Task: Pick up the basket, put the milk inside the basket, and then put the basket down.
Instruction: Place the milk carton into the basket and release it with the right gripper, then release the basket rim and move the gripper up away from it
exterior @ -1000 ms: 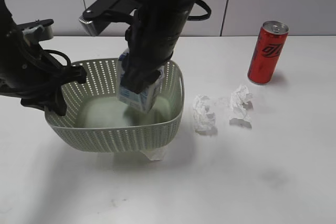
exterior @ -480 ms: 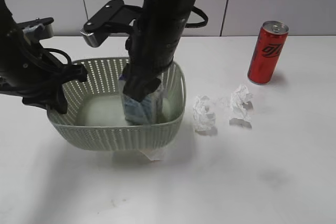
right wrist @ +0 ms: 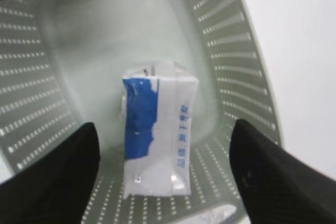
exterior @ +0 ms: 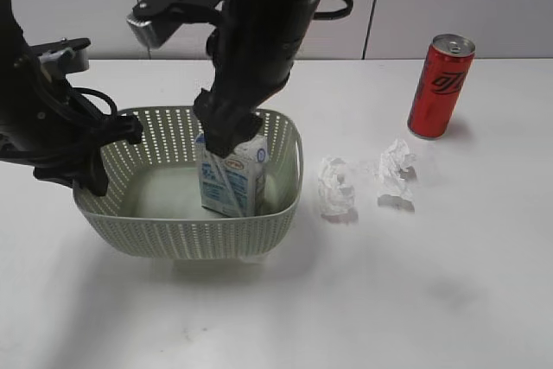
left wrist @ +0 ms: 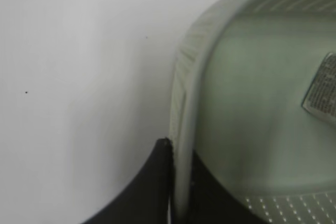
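Observation:
The sage-green basket is held slightly off the white table at the left. My left gripper is shut on the basket's left rim; the left wrist view shows both black fingers pinching the rim. The white and blue milk carton stands upright inside the basket, against its near right wall. My right gripper is open just above the carton. In the right wrist view the carton stands free between the spread fingers.
A tall red can stands at the back right. Two crumpled white paper wads lie right of the basket. A scrap of white paper shows under the basket's front edge.
My right gripper lowered the carton into the basket, let it go and rose a little. The carton now stands on the basket floor. The left gripper still holds the rim.

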Robot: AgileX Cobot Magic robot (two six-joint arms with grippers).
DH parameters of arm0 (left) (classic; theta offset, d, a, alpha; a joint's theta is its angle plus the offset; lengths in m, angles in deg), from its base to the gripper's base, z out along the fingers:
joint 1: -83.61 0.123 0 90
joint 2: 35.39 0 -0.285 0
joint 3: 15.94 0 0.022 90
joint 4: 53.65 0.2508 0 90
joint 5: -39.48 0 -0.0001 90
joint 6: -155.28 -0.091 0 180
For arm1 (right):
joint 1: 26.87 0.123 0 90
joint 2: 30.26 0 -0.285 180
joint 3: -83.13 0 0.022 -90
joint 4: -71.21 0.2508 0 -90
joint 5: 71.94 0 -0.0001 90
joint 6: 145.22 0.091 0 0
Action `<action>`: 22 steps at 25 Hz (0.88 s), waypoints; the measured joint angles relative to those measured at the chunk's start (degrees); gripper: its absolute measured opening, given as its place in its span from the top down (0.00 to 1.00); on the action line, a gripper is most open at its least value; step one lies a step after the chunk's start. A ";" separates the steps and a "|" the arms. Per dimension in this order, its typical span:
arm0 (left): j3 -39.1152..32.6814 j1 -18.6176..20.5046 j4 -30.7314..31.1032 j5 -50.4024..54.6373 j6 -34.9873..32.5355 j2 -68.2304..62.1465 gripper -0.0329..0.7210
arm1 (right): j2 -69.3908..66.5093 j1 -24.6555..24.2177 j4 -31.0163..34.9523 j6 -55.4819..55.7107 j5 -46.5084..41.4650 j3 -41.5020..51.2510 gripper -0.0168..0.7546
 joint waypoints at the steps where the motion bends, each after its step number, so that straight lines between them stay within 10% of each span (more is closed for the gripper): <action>1: 0.12 0.00 -0.16 0.15 0.00 0.00 0.96 | 0.71 -1.29 0.41 1.23 -0.82 -0.11 0.19; 22: 0.70 0.00 -0.69 1.04 0.00 0.05 0.96 | 17.07 -39.07 3.93 13.13 -7.82 20.53 0.21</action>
